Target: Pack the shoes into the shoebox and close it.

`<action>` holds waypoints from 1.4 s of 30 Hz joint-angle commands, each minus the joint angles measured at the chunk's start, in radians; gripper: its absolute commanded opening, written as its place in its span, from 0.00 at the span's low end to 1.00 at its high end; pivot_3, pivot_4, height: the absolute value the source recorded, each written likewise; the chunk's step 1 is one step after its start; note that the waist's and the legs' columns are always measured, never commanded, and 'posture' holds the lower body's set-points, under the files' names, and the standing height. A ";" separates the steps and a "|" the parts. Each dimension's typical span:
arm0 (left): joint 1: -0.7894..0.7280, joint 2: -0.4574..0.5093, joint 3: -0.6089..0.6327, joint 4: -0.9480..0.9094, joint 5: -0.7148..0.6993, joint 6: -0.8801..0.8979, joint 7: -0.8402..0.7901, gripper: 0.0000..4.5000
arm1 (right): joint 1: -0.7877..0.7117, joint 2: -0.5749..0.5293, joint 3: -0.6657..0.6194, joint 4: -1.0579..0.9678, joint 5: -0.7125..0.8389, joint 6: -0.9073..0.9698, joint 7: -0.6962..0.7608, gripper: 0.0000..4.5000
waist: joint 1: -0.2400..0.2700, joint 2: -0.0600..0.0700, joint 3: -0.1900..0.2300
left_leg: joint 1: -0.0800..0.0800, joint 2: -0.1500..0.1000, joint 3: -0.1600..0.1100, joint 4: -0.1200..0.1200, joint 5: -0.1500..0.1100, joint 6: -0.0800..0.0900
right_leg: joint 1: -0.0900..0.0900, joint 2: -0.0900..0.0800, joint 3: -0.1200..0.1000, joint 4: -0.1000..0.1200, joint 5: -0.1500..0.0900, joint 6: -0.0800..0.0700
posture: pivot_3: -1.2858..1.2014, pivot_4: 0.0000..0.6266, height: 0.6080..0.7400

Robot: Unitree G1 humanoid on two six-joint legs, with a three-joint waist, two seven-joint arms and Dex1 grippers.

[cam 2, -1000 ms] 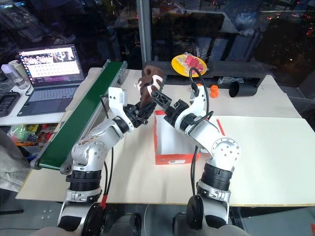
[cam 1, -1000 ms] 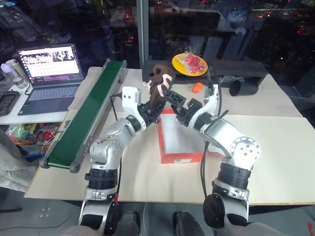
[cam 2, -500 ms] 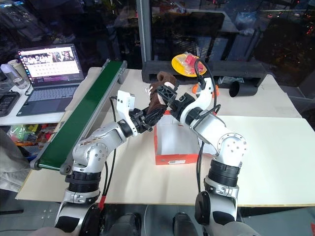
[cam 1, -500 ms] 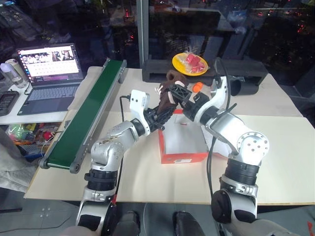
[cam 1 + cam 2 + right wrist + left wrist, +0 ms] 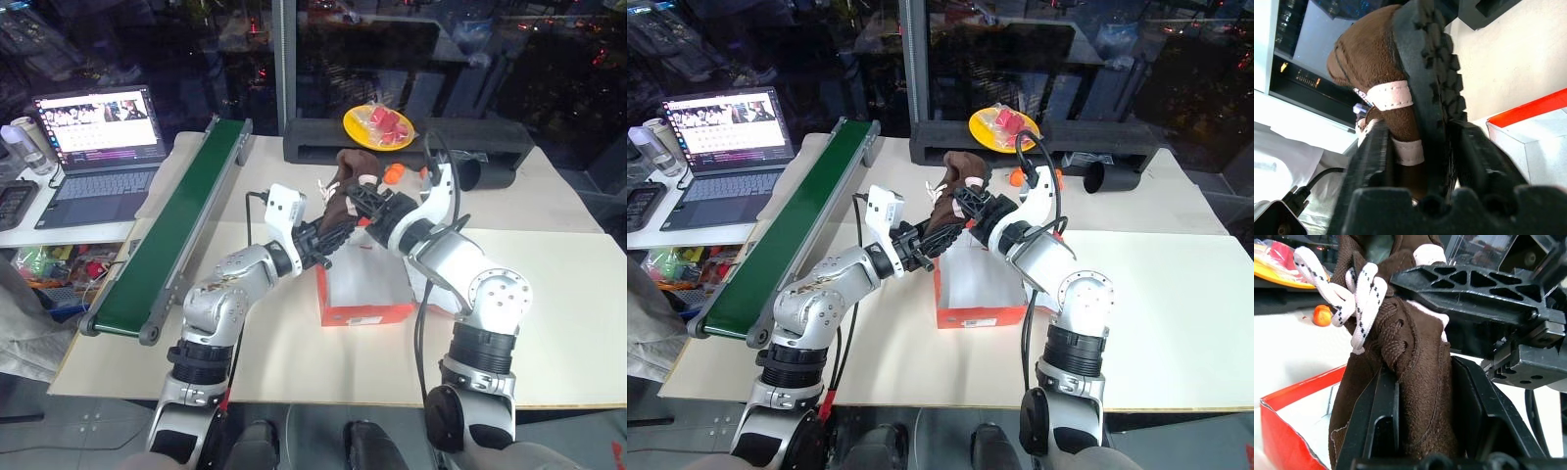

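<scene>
Fingers of both grippers clamping one brown shoe [image 5: 345, 196]: left gripper [image 5: 1420, 396] squeezing its upper, right gripper [image 5: 1420, 147] pinching sole and heel. Hanging above the open shoebox [image 5: 364, 294], near a yellow plate [image 5: 377, 127].

A green conveyor belt [image 5: 171, 225] lies beside an open laptop [image 5: 98, 147] — behind, a yellow plate [image 5: 377, 127] with red pieces.

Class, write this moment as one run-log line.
stage: packing | left gripper: shut on shoe | right gripper: jaws around same shoe | shoe: held above open shoebox | lid: open
</scene>
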 commanded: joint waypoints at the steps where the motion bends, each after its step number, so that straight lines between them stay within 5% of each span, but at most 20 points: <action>1: -0.009 0.004 -0.035 -0.014 0.021 -0.030 -0.017 0.27 | -0.017 0.007 0.017 -0.033 0.020 -0.028 0.004 0.27 | 0.000 0.000 0.000 | 0.000 0.000 0.000 0.000 0.000 0.000 | 0.000 0.000 0.000 0.000 0.000 0.000 | 0.52 0.24 0.96; 11: 0.003 0.001 -0.044 -0.018 0.023 -0.038 -0.014 0.27 | -0.008 0.020 0.020 -0.054 0.022 -0.061 -0.022 0.19 | 0.000 0.000 0.000 | 0.000 0.000 0.000 0.000 0.000 0.000 | 0.000 0.000 0.000 0.000 0.000 0.000 | 0.52 0.24 0.96; 17: 0.018 0.059 -0.098 -0.035 0.078 -0.073 -0.059 0.77 | -0.003 -0.013 0.032 -0.064 -0.004 -0.051 -0.023 0.19 | 0.000 0.000 0.000 | 0.000 0.000 0.000 0.000 0.000 0.000 | 0.000 0.000 0.000 0.000 0.000 0.000 | 0.52 0.24 0.96; 23: 0.076 0.210 -0.095 -0.030 0.106 -0.095 -0.163 0.77 | 0.007 -0.249 0.139 -0.082 -0.235 -0.007 0.061 0.19 | 0.000 0.003 0.001 | 0.000 0.000 0.001 0.000 0.000 0.000 | 0.000 0.000 0.000 -0.001 0.000 0.000 | 0.52 0.24 0.96; 27: 0.122 0.293 -0.109 -0.034 0.128 -0.118 -0.217 0.77 | -0.031 -0.316 0.102 -0.014 -0.199 0.079 0.087 0.19 | -0.003 0.003 0.002 | 0.000 0.000 0.001 -0.001 0.000 0.000 | -0.001 0.000 0.000 -0.001 0.000 0.000 | 0.52 0.24 0.96; 33: 0.133 0.289 -0.120 -0.042 0.139 -0.121 -0.230 0.77 | -0.067 -0.347 -0.001 0.145 -0.103 0.248 0.064 0.19 | 0.002 0.003 0.002 | 0.000 0.000 0.001 -0.001 0.000 0.000 | 0.000 0.000 0.001 -0.001 0.000 0.000 | 0.52 0.24 0.96; 42: 0.142 0.275 -0.134 -0.050 0.159 -0.129 -0.222 0.77 | -0.070 -0.400 0.121 0.312 -0.325 0.319 0.163 0.19 | 0.004 0.003 0.002 | -0.001 0.000 0.002 -0.001 -0.001 0.001 | 0.000 0.000 0.000 -0.002 0.000 0.000 | 0.52 0.24 0.96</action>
